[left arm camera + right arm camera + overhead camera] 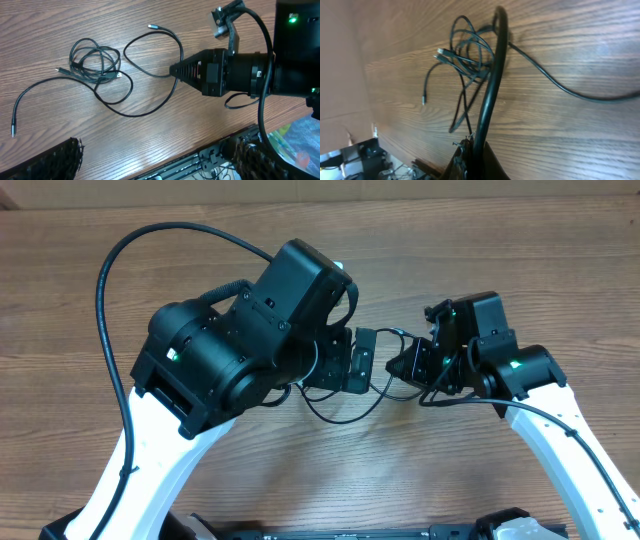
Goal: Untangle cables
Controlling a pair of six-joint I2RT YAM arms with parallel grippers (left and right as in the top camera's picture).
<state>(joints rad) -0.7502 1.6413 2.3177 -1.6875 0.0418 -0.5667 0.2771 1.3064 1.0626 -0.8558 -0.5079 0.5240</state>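
Several thin black cables lie on the wooden table. In the left wrist view a tangled bundle [95,62] sits at upper left, with one loose end [13,129] trailing left and a silver-tipped plug [152,26] above. A long loop [131,113] runs from the bundle to my right gripper [174,70], which is shut on that cable. In the right wrist view the held cable [490,90] rises from the shut jaws [480,150] toward the bundle [467,55]. My left gripper [155,147] is wide open and empty above the table. In the overhead view both grippers [362,362] [395,365] nearly meet; the left arm hides the bundle.
The table's front edge with a metal rail [200,156] runs well in front of and far below the left gripper. The left arm's thick black cable [110,270] arcs over the table's left part. Coloured clutter [300,142] lies beyond the edge.
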